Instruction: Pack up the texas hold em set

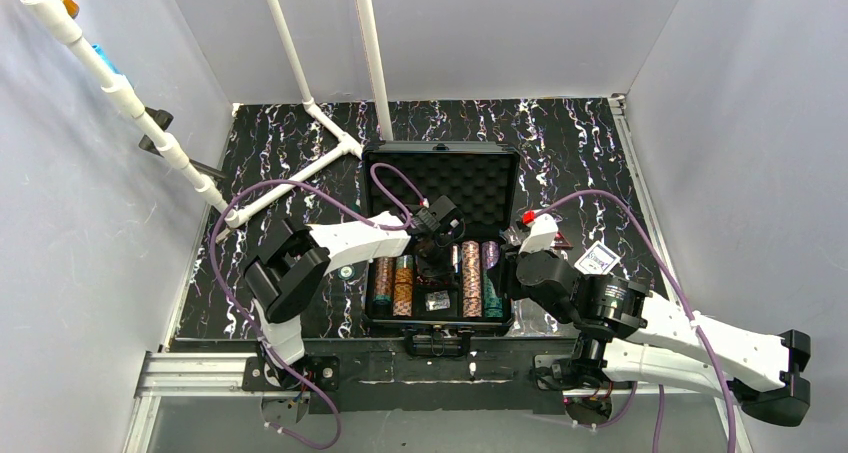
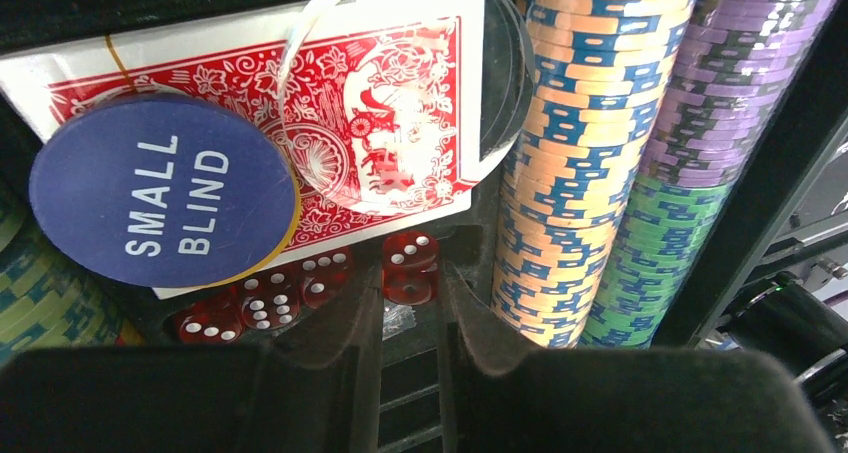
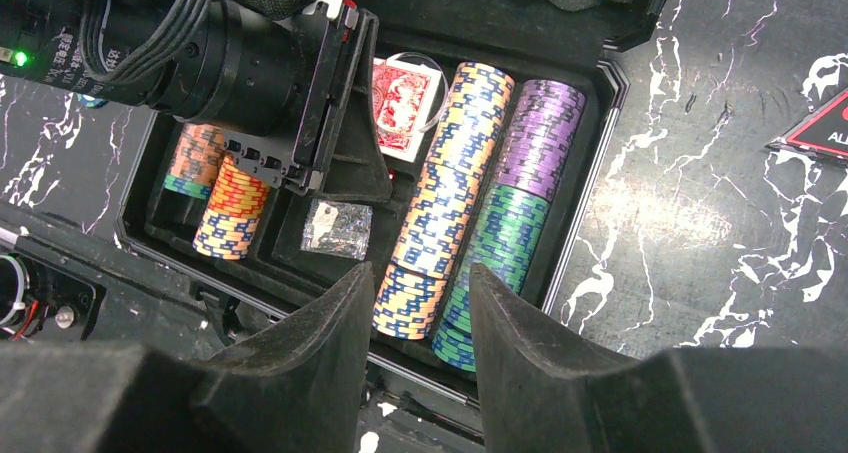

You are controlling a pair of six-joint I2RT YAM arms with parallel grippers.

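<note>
Left gripper (image 2: 412, 295) hangs in the middle compartment of the open black case (image 1: 480, 188), jaws narrow, tips either side of a red die (image 2: 410, 263); I cannot tell whether it pinches it. Around it lie more dice (image 2: 262, 308), a red-backed card deck (image 2: 200, 83) under a blue SMALL BLIND button (image 2: 160, 188), and rows of striped chips (image 2: 570, 173). Right gripper (image 3: 422, 288) hovers half open and empty over the case's near right edge. A red triangle piece (image 3: 815, 133) lies on the bench (image 1: 270, 143) right of the case.
</note>
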